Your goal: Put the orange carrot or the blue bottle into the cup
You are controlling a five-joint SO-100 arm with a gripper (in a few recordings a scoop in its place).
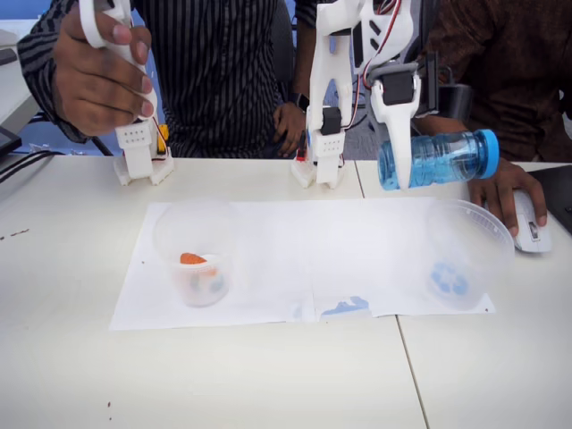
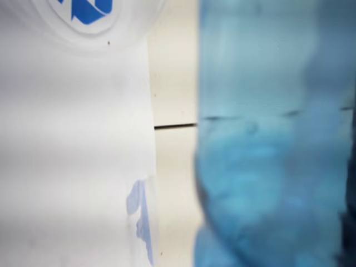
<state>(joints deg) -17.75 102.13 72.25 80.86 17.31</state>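
Nearest the fixed camera, bare table (image 1: 268,384) gives way to white paper (image 1: 295,259) carrying two clear cups. At the picture's left, the plain cup (image 1: 197,255) already holds the carrot (image 1: 193,259), an orange lump low inside it. At the right stands the cup (image 1: 465,255) with the blue arrows symbol, and it looks empty. Above and just behind that cup I hold the bottle (image 1: 438,159) in the air, lying on its side, cap toward the right, my gripper (image 1: 404,165) pinching it near the base end. In my wrist view the bottle (image 2: 275,139) is a blue blur close to the lens, with the marked cup's rim (image 2: 89,33) showing at the top left of the frame, so the bottle seems not yet over the mouth. On the table at the right, a person's hand (image 1: 500,192) rests on a mouse (image 1: 532,223). By my reckoning the pickup is done; what is left is carrying the bottle over the marked cup, lowering it and letting go.
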